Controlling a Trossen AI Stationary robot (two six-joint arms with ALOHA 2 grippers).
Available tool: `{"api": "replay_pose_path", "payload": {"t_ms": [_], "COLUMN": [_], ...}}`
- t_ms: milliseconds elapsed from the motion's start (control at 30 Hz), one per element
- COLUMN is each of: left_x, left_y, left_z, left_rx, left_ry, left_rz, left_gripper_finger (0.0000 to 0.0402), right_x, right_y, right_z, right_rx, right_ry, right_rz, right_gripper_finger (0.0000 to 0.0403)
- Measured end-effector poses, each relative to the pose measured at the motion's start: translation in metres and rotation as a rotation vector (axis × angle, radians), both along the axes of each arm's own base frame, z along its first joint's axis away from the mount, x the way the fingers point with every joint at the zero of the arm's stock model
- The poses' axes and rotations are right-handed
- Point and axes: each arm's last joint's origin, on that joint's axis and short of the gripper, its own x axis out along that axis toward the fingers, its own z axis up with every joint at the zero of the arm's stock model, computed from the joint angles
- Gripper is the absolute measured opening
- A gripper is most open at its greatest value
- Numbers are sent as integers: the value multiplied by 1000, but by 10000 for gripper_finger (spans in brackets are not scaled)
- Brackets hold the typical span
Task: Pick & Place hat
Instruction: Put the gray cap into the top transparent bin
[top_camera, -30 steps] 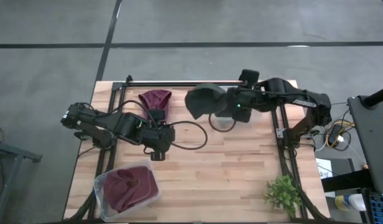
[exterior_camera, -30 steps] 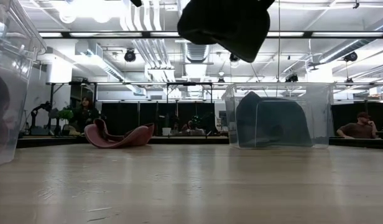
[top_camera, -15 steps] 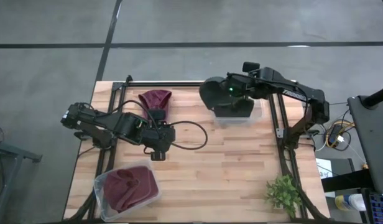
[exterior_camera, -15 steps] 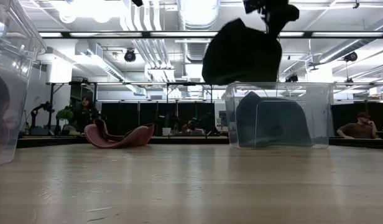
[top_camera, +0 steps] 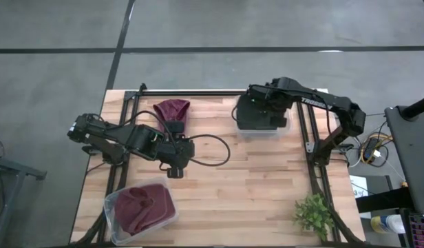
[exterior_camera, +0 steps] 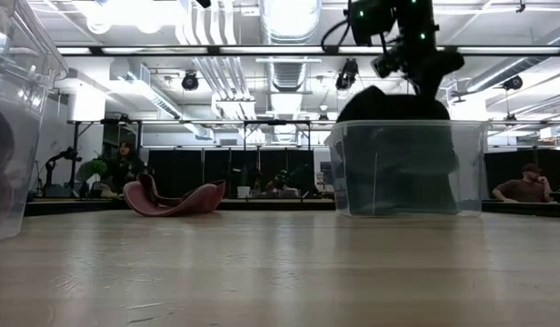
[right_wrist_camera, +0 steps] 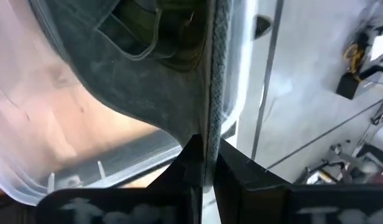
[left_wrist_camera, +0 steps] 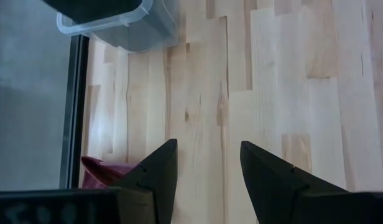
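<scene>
My right gripper (top_camera: 268,105) is over the clear bin (top_camera: 286,128) at the table's far right, shut on a dark hat (top_camera: 255,114) that reaches down into the bin. In the low view the hat (exterior_camera: 394,154) fills the bin and its top rises above the rim. My left gripper (top_camera: 176,167) waits open, high over the table's middle left (left_wrist_camera: 204,174). A maroon hat (top_camera: 172,110) lies flat on the table near the far edge (exterior_camera: 175,198). My right gripper pinches the dark hat's stitched edge (right_wrist_camera: 211,134) between its two fingers (right_wrist_camera: 190,163), coming from above and pointing down. The hat hangs below the fingers inside the bin; whether it rests on the bin's floor I cannot tell.
A second clear bin (top_camera: 112,210) with a maroon hat (top_camera: 142,205) inside stands at the near left corner. A small green plant (top_camera: 314,213) stands at the near right. Black frame rails run along the left, right and far edges. Bare wood lies across the middle.
My right gripper has carried the dark hat from the table's far middle toward the right edge, then down into the clear bin. The hat hung high above the table and now sits inside the bin walls. The gripper stays shut on it.
</scene>
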Motion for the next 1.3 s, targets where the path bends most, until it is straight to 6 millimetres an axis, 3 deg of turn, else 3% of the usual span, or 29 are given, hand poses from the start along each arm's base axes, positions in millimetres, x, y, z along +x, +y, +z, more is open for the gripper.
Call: {"api": "replay_pose_path", "payload": {"t_ms": [333,633,867,1067,1300], "left_x": [0,0,0,0,0], "left_y": [0,0,0,0,0], "left_z": [0,0,0,0,0], "left_rx": [-1,-4,-5,-5,-15], "left_ry": [-1,-3,-4,-4,-9], "left_rz": [1,7,8,8,22], "left_gripper_finger": [167,167,167,167,167], "right_x": [-5,-4,-5,-6,-5], "right_y": [2,1,1,3,4], "right_z": [-33,-38,-36,-24,-1], "right_rx": [112,95,86,-102,-227], "right_ry": [80,48,45,135,91], "right_rz": [23,-21,-37,-3,16], "right_gripper_finger": [13,19,114,207,246]}}
